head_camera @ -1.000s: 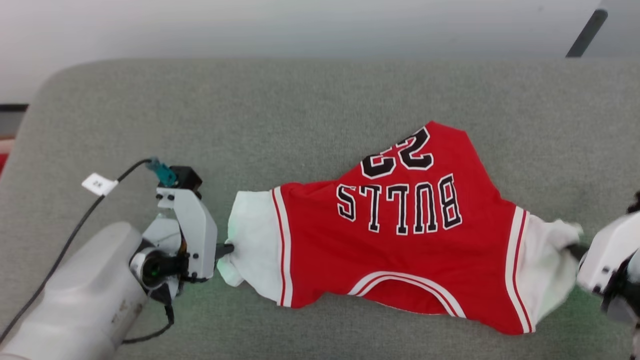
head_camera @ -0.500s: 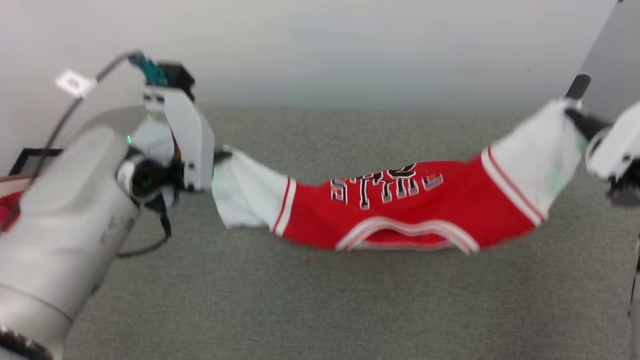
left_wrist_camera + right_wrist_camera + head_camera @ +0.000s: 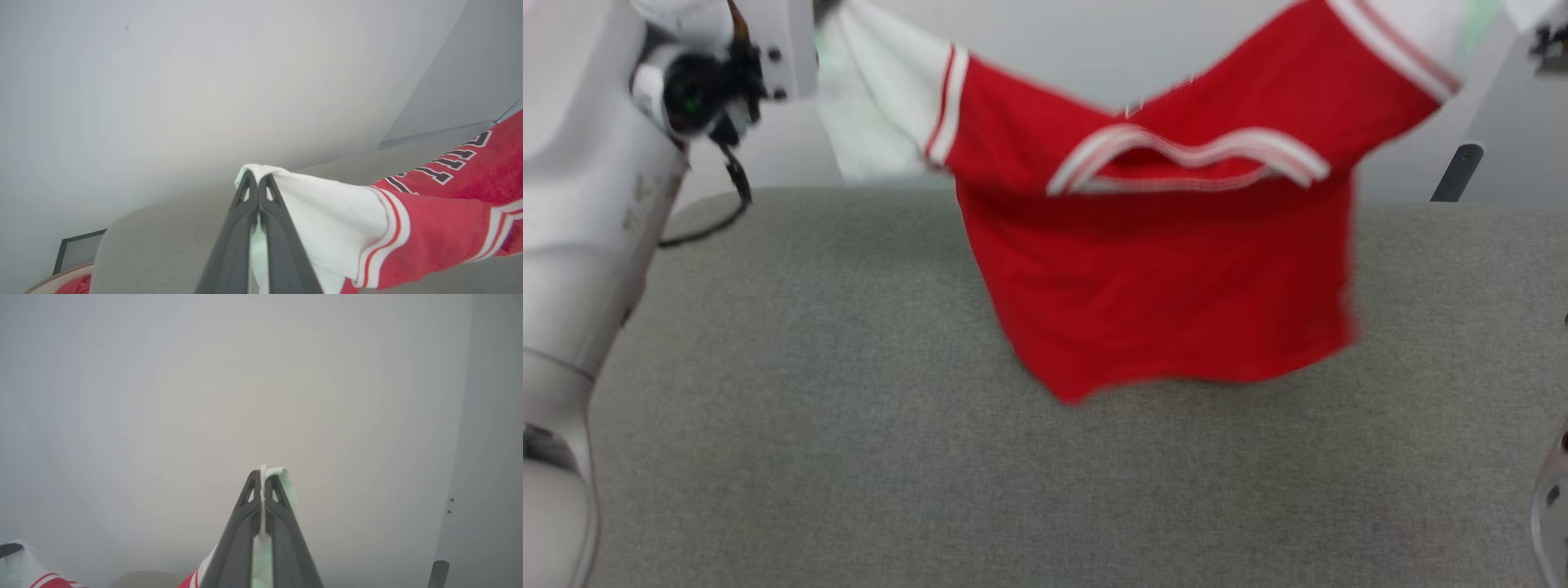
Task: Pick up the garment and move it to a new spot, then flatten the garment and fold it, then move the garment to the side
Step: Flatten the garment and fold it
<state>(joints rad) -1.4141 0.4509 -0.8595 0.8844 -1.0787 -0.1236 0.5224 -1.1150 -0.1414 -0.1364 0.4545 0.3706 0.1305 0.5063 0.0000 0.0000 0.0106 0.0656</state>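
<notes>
my left jaws are pinched shut on one white sleeve (image 3: 327, 204) of the garment (image 3: 1160, 278), my right jaws shut on the other sleeve (image 3: 282, 477). it hangs stretched between them, red body drooping over the grey table (image 3: 809, 457).

The red jersey shirt with white sleeves (image 3: 1168, 269) is plain red across the body that hangs below the left jaws and right jaws. Red-and-white striped trim edges each sleeve seam and the neck opening between them. In the left wrist view, black letters edged in white cross the red to the right of the left jaws. The sleeve cloth at both jaws is white with a faint green tinge. The long fingers (image 3: 237, 228) are dark grey. The felt-like worktop (image 3: 849, 425) beneath is mottled grey-green.
</notes>
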